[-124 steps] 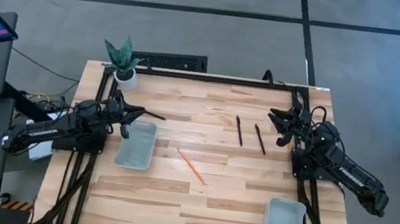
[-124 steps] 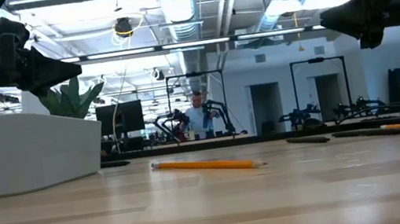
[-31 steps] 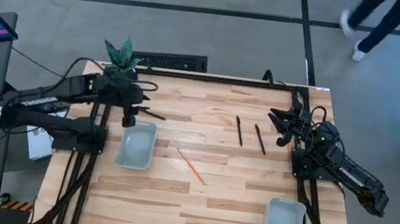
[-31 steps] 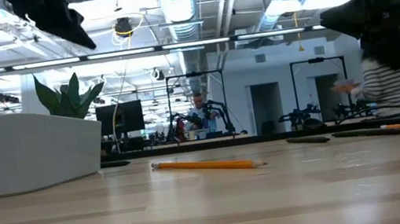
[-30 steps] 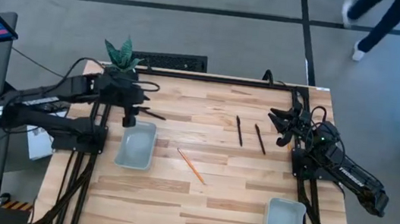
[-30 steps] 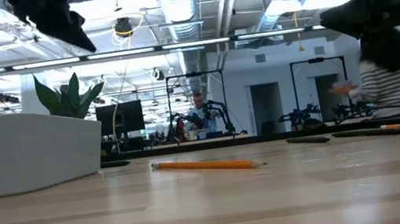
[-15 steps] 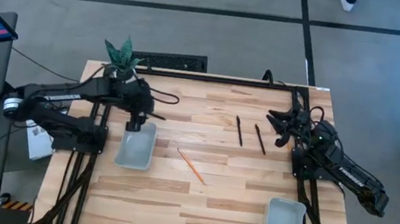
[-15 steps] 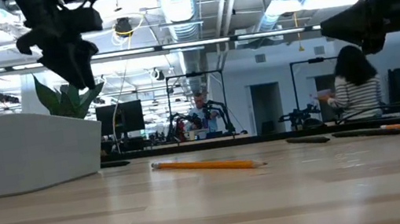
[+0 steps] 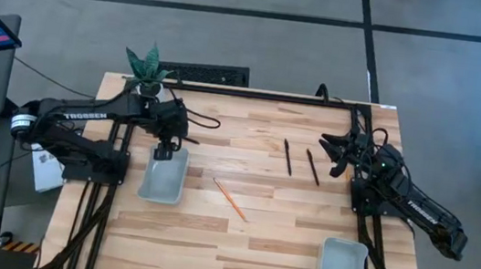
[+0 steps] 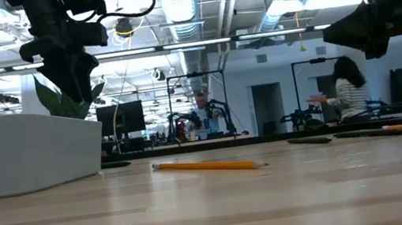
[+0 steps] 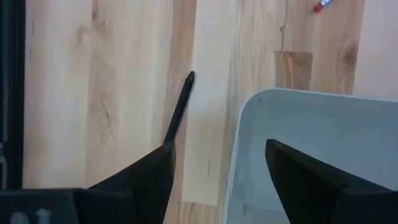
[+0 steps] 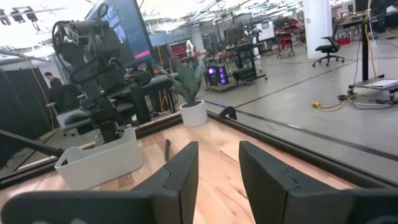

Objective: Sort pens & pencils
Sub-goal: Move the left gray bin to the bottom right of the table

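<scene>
Above tray rim (image 11: 249,124), left gripper (image 11: 217,168) fingers wide, empty

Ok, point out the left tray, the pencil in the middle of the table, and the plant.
left tray (image 9: 161,180): high view, bare floor of the tray.
pencil (image 9: 230,199): high view, middle of its shaft.
plant (image 9: 146,66): high view, its leaves.

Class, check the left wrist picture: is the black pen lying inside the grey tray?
No. The pen lies on the bare wooden table, beside the tray's rim.
</scene>
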Available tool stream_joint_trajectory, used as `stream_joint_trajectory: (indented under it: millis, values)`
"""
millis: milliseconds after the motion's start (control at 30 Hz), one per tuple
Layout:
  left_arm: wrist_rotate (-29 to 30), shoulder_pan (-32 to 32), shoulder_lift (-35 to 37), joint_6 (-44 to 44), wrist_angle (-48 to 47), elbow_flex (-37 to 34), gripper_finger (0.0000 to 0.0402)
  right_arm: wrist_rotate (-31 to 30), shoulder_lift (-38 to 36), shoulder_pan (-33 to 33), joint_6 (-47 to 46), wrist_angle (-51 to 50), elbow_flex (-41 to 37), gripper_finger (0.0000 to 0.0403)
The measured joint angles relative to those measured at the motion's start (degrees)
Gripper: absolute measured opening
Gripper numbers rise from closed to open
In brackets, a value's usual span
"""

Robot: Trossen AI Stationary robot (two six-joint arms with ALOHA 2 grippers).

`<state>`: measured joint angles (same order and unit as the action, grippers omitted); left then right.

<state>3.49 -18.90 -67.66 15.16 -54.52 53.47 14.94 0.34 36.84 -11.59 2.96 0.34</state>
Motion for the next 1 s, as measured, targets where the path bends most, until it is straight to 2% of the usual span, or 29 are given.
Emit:
stream_joint_trajectory:
  millis: [233,400,1000]
  values:
    - [-0.4,0.0,0.0,0.7,0.2,-0.4,0.024,0.0,0.0,0.0,0.0,0.0,0.0,0.0139]
    - [-3.5,0.0,0.0,0.7,0.3,-3.6,0.024,0.0,0.0,0.0,0.0,0.0,0.0,0.0139]
    - [-2.8,0.0,0.0,0.7,5.0,-12.6,0.024,0.0,0.0,0.0,0.0,0.0,0.0,0.0139]
